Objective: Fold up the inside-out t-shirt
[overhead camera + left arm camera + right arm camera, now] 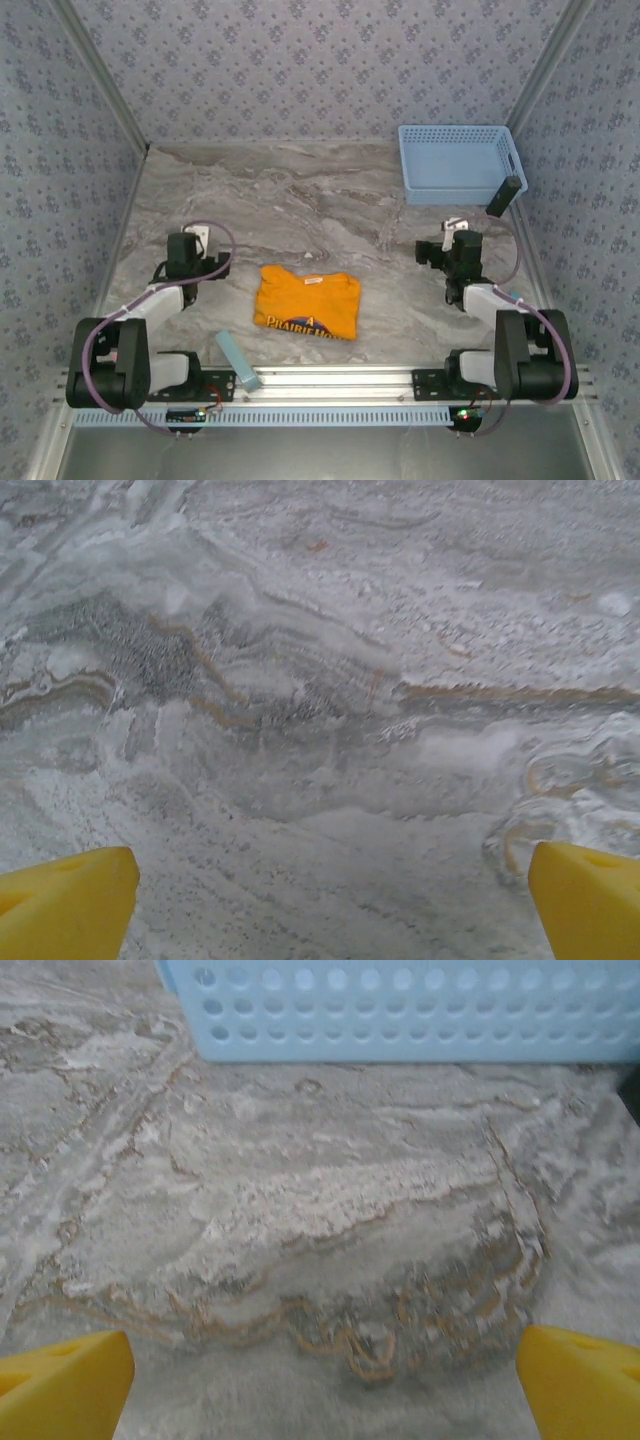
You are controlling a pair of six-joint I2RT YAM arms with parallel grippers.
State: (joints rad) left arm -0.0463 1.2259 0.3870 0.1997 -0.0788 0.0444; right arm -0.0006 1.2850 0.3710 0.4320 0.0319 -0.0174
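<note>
Orange-yellow short-sleeved cotton t-shirt [306, 303] lies as a compact rectangle on the grey marbled worktop [300, 200], dark lettering up, between my two hands and touching neither. My left hand [190, 248] stands wide and holds nothing, over bare stone to the shirt's left. My right hand [447, 250] is equally wide and holds nothing, with the light blue perforated plastic basket [455, 190] ahead of its fingers.
</note>
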